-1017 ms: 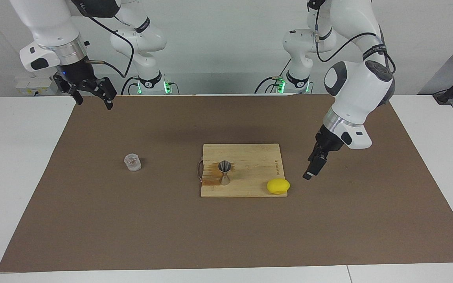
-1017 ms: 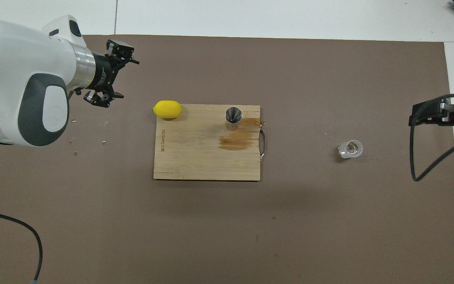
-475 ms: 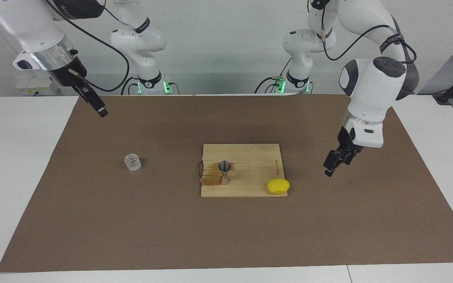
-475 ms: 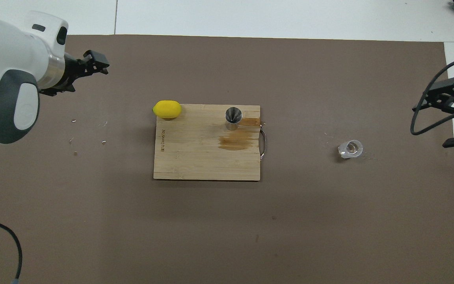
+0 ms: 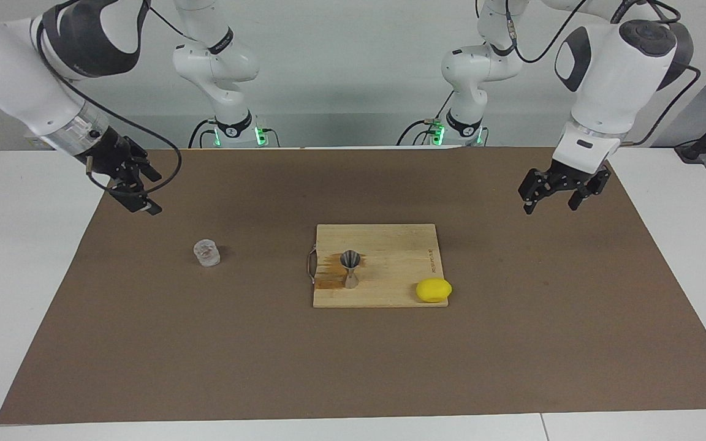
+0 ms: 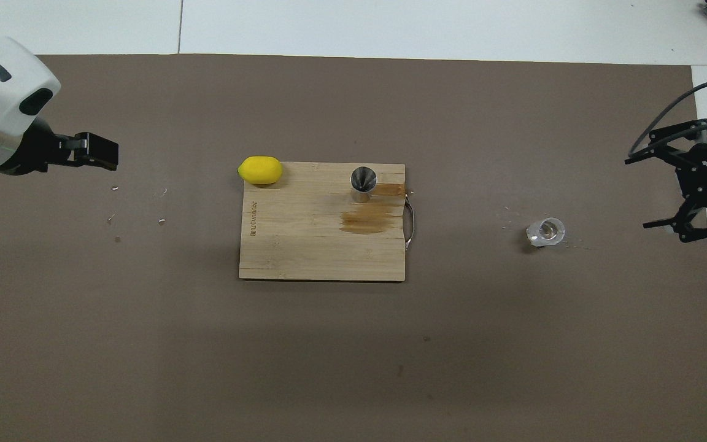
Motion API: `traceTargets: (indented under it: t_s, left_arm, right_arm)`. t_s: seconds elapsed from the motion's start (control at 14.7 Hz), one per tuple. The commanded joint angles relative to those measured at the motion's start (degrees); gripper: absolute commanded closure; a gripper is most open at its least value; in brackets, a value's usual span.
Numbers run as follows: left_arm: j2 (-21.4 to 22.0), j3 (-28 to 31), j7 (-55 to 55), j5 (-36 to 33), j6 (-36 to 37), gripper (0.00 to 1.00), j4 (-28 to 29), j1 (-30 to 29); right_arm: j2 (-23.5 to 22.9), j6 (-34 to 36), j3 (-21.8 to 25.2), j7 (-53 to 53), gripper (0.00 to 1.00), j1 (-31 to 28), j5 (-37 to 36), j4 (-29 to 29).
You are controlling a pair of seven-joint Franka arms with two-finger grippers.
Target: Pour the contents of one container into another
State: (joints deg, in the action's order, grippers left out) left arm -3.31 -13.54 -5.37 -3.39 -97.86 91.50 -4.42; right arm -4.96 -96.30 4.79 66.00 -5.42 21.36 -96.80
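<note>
The cutting board (image 5: 377,264) in the middle of the brown mat (image 5: 353,367) serves as the landmark. The right gripper (image 5: 135,191) hangs in the air off the board toward the right arm's end of the table, over the mat's edge, empty with its fingers spread. Below it the glass tumbler (image 5: 206,252) stands upright on the mat, well apart from the board on that same side, level with the board's middle. The steel jigger (image 5: 350,268) stands upright on the board near the handle (image 5: 311,267) end, beside a wet brown stain (image 6: 367,220). A lemon (image 5: 433,290) sits at the board's corner farthest from the robots, toward the left arm's end. The left gripper (image 5: 560,195) hovers over the mat off that end of the board, fingers apart and holding nothing.

The step in hand looks like the reach for the tumbler, most likely by the right gripper. To do it well, the gripper should come down beside the glass with its fingers straddling the walls, close around the middle of the body rather than the rim, and lift straight up before carrying it toward the board. The jigger's mouth is narrow and its waist thin, so the pour calls for a slow tilt just above the upper cone without bumping it.

The facing view shows both grippers raised clear of the mat and the jigger's hourglass profile. The overhead view shows straight down into the jigger and the tumbler (image 6: 546,231), and shows the stain's full spread.
</note>
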Motion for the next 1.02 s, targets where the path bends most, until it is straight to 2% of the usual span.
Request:
traceTargets:
  t_s: [0.0,0.2,0.27,0.47,0.54,0.75,0.95]
  left_arm:
    - [1.64,0.53,4.75,-0.13,8.87,0.0,-1.31,-0.94]
    - [1.81,0.44,4.93,1.89,19.08,0.0,-6.07,-2.52]
    - [2.68,0.53,4.84,1.98,18.93,0.0,-5.64,-3.22]
    - [6.46,0.62,4.66,2.51,12.79,0.0,2.51,-3.32]
    - [6.64,0.7,4.84,3.2,11.56,0.0,3.41,-3.84]
    - [6.56,0.79,4.93,7.86,11.11,0.0,2.81,-6.48]
    - [5.95,0.53,6.33,7.26,13.47,0.0,-0.51,-6.13]
  right_arm:
    - [-3.73,-3.79,-0.31,1.5,0.0,-2.49,5.09,-2.51]
    - [-5.41,-8.19,-0.31,1.51,0.0,-3.8,8.51,-6.01]
    - [-5.93,-9.77,-0.31,1.42,0.0,-4.51,10.18,-7.42]
    - [-8.74,-11.37,-0.4,-0.42,0.0,-6.7,12.13,-8.58]
    - [-9.36,-11.37,-0.31,-2.78,0.0,-6.97,12.57,-8.75]
    - [-11.91,-11.02,-0.4,-7.18,0.0,-8.55,14.23,-9.02]
    - [-15.07,-10.66,-0.4,-12.12,0.0,-9.7,18.1,-8.93]
